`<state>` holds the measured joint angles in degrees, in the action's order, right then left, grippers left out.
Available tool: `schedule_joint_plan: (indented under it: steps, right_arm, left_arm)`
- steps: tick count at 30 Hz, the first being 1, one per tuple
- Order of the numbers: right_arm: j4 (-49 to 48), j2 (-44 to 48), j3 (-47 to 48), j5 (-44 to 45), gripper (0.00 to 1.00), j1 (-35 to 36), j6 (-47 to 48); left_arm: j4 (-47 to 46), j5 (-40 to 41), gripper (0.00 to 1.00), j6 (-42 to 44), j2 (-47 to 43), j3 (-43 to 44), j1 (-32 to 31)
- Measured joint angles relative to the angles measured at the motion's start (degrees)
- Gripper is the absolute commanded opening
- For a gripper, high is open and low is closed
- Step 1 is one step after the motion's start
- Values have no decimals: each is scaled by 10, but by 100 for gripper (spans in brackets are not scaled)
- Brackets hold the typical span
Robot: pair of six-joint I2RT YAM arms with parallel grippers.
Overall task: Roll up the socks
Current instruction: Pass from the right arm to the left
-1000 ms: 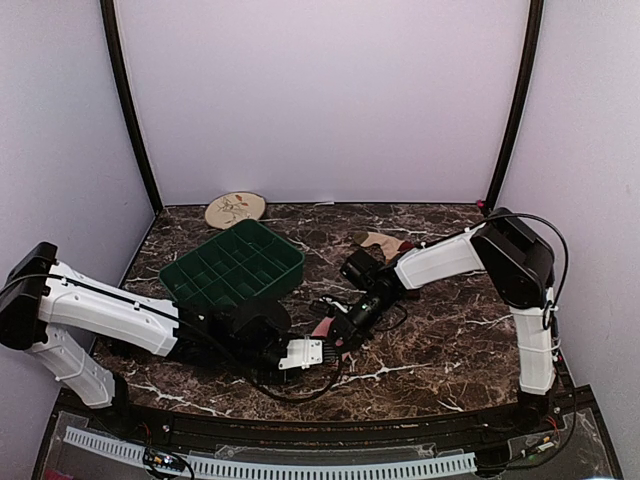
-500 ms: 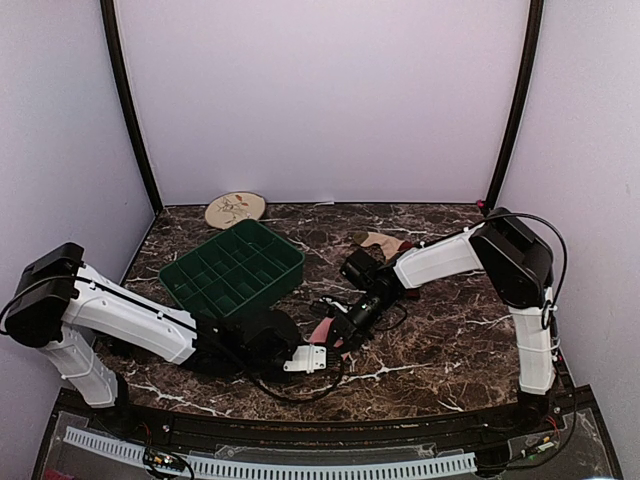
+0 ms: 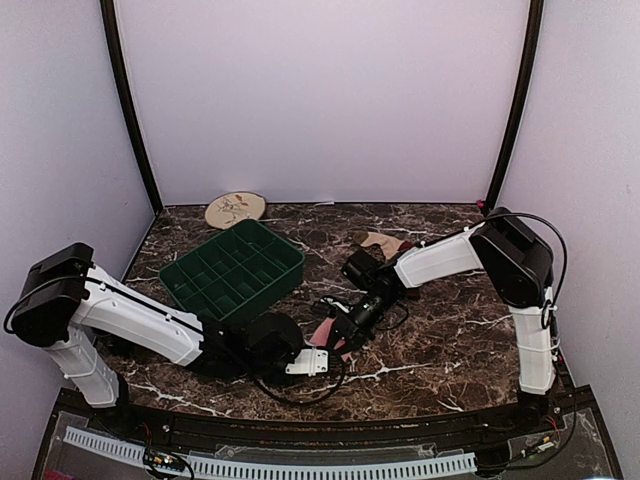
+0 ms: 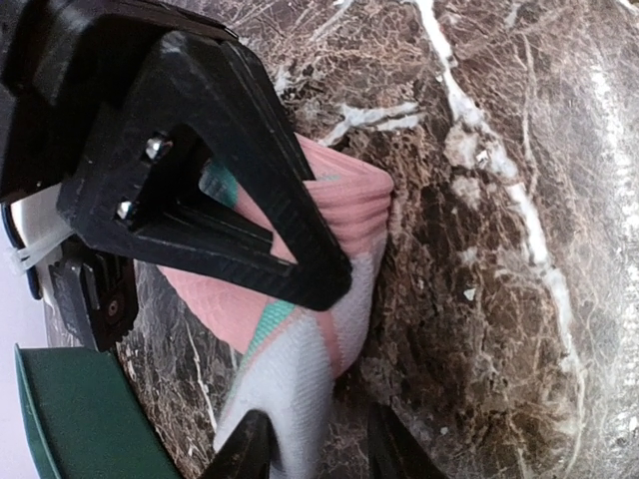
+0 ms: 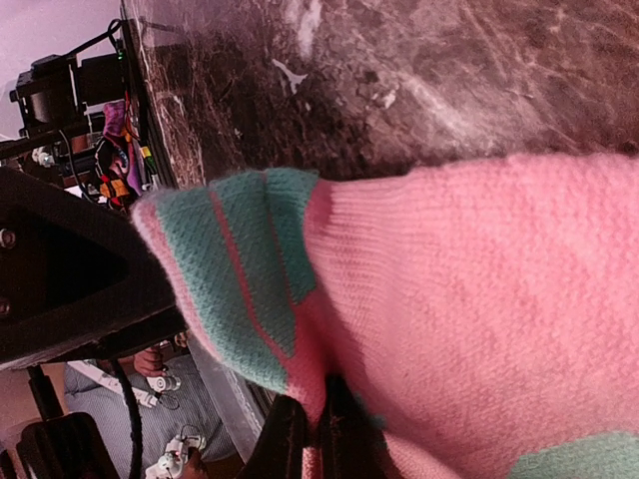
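White arm shells (image 3: 130, 318), black joints (image 3: 515, 258) and looping black cables (image 3: 565, 255), black triangular claw fingers (image 4: 230, 150), silver screws (image 4: 155, 148).

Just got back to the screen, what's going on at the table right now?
Both arms meet mid-table over the pink knitted sock with mint-green patches. The right gripper is shut, pinching its fabric. The left gripper has the sock's pale end lying between its jaws, though a firm grip can't be confirmed. The sock looks folded over, not yet a finished roll. The tan striped sock lies untouched farther back, right of the dark green compartment tray.
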<state>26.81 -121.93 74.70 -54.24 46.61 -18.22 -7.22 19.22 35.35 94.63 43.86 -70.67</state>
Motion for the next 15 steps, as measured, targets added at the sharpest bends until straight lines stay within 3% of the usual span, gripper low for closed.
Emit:
schedule_joint_plan:
  steps: [15]
  right_arm:
    - [27, -6, 8, -7, 0, -3, 21]
  left_arm:
    - [-26, 16, 38, 5, 40, 17, 0]
